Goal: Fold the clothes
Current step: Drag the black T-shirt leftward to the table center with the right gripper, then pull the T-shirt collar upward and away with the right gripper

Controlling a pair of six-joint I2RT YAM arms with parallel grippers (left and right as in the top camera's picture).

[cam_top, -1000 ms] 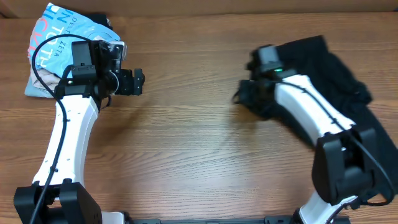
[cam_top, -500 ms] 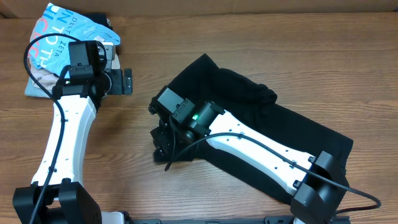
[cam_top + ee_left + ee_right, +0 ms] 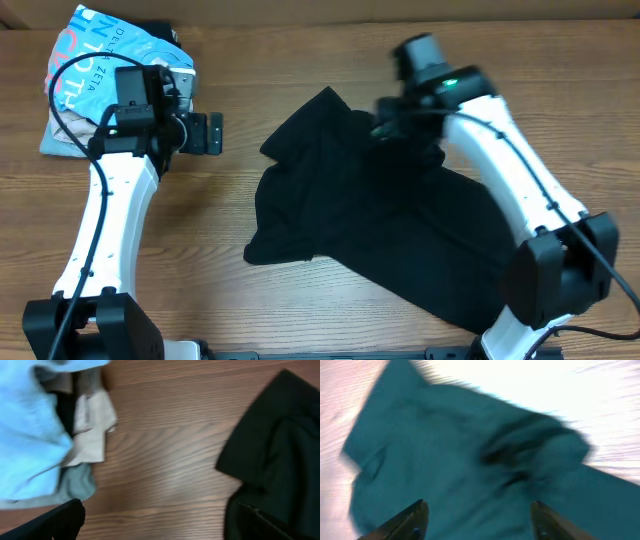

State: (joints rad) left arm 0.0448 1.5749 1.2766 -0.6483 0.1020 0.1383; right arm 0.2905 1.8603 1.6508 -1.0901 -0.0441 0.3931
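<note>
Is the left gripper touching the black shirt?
Apart. The overhead view shows bare table between the left gripper and the black shirt's near edge.

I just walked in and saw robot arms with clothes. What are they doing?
Two robot arms are folding clothes. The black shirt lies rumpled and unfolded in the middle of the table. The right gripper hovers open over its far edge, holding nothing. The left gripper is open too, beside a pile of other clothes.
</note>
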